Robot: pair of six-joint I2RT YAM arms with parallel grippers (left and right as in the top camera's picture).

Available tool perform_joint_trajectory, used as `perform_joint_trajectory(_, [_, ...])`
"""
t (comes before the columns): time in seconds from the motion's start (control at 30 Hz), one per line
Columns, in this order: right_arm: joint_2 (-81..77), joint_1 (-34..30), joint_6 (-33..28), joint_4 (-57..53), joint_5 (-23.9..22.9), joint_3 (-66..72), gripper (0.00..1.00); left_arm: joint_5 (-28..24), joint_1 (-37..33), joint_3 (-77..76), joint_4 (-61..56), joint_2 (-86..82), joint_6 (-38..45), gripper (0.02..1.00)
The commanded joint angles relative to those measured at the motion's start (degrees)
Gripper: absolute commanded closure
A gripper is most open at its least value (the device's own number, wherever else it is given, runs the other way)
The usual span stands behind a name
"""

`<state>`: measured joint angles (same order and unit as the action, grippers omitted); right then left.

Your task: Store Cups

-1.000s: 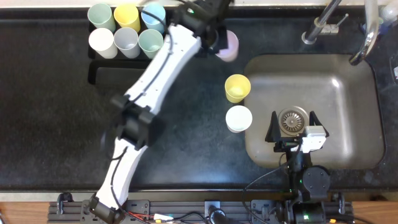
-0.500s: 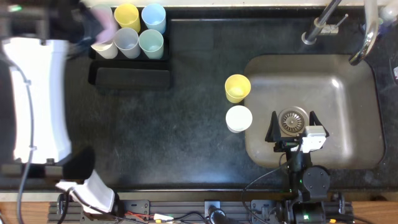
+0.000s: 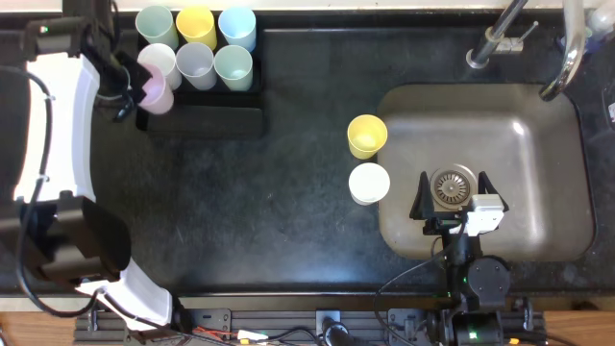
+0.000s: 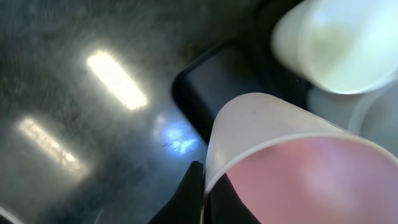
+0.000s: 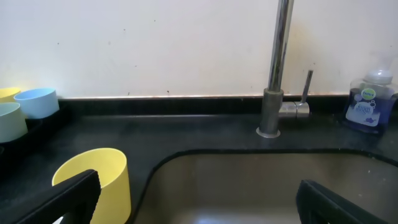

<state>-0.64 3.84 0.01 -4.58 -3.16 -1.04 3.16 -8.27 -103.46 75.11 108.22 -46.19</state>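
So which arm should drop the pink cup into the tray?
Left. The left gripper holds the pink cup beside the tray; the right gripper sits open over the sink, far off.

Nine were counted at the worktop: six cups (image 3: 233,65) in the single black rack (image 3: 202,120), plus one pink cup (image 3: 157,94), one yellow cup (image 3: 367,135) and one white cup (image 3: 369,183). There was one sink (image 3: 519,115), one tap (image 3: 500,38) and one soap bottle (image 5: 370,102).
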Motion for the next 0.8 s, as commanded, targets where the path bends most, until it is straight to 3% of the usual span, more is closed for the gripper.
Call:
perform_joint_trajectory(0.03, [0.44, 0.11, 0.46, 0.28, 0.35, 0.76, 0.005, -0.92, -0.79, 4.66, -1.75, -1.92, -0.57, 0.982])
perform_joint_trajectory(0.23, [0.44, 0.11, 0.46, 0.28, 0.35, 0.76, 0.003, -2.64, -0.76, 11.65, -11.72, -2.73, -0.59, 0.982])
perform_joint_trajectory(0.8, [0.44, 0.11, 0.44, 0.28, 0.35, 0.76, 0.003, -2.21, -2.40, 17.75, -18.38, -2.54, -0.61, 0.982])
